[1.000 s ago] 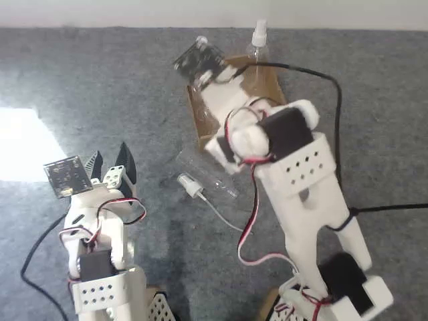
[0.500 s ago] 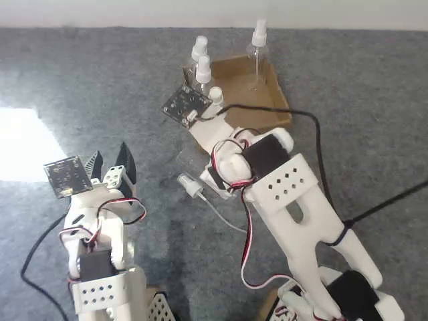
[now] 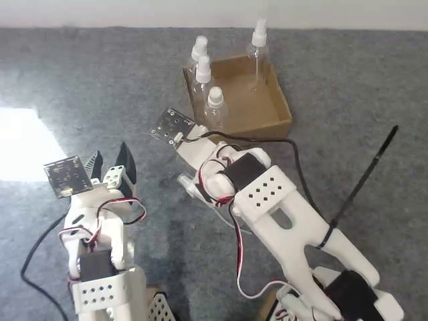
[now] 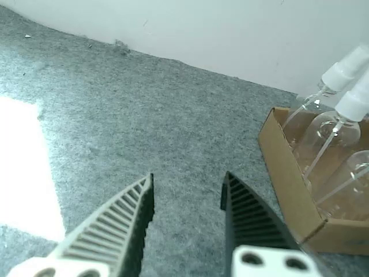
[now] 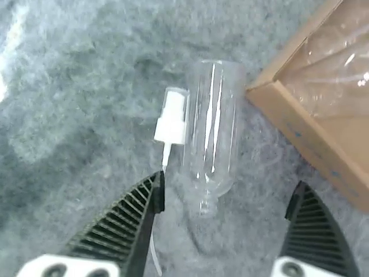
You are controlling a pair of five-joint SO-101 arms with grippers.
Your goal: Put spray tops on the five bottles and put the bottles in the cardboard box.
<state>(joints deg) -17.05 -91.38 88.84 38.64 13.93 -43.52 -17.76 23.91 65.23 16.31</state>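
Observation:
The cardboard box (image 3: 267, 107) stands at the far middle of the grey mat, with several capped bottles (image 3: 215, 107) upright inside. A clear uncapped bottle (image 5: 210, 124) lies on the mat just outside the box corner (image 5: 305, 115), and a white spray top (image 5: 172, 122) lies beside it. My right gripper (image 5: 228, 186) hangs open above the bottle's neck end, with one finger on each side. The right arm (image 3: 267, 200) covers most of that bottle from above, and the spray top (image 3: 186, 182) peeks out beside it. At the near left my left gripper (image 4: 188, 179) is open and holds nothing.
Grey felt covers the whole table, with a bright patch (image 3: 20, 144) at the left. A black cable trails over the mat right of the right arm. The box wall (image 4: 288, 167) and the bottles in it (image 4: 323, 133) stand far right of the left gripper.
The right arm has drawn back from over the box to the lying bottle in front of it, uncovering the bottles standing in the box. The left arm has kept still.

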